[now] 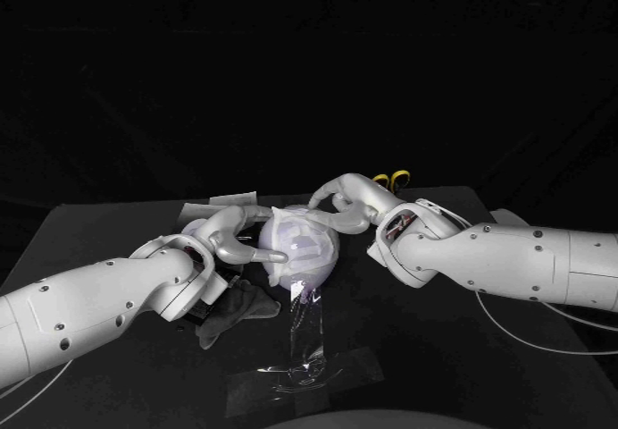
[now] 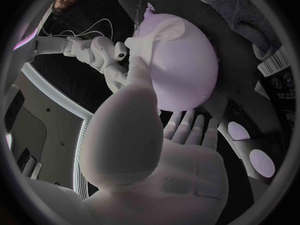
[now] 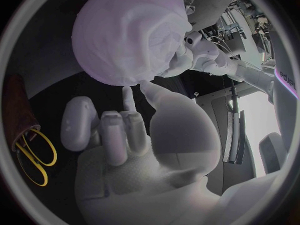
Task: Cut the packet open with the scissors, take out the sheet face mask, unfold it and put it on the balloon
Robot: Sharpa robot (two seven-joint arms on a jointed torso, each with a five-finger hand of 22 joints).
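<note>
Starting on your left, the danger is sitting at the left hand (image 1: pixel 229 246). It is pressing against the sheet mask (image 1: pixel 296 225), which is draping over the upper part of the balloon (image 1: pixel 306 266). If you are pushing harder from that side, I judge the balloon is likely to rock on the table, and the sheet may slide or bunch up. In the middle, the mask is looking wrinkled in the right wrist view, so pulling one edge alone is risking a fold instead of a smooth fit. On your right, the right hand (image 1: pixel 343 198) is arching over the balloon's top. A hard fingertip digging in there could be denting the balloon or tipping it toward the left hand.

Now the poses. The left arm is reaching in low across the surface (image 1: pixel 116 234), above a dark cloth (image 1: pixel 245 308). Its fingers are spreading apart beside the balloon with the thumb lying on the mask, and I am not seeing it clamping anything. The right arm is coming in higher, wrist bent downward, fingers half curling with the tips touching the balloon. I cannot tell whether they are pinching the mask's edge or only resting on it. The scissors (image 1: pixel 393 180) are lying behind that hand, well apart from the balloon.
</note>
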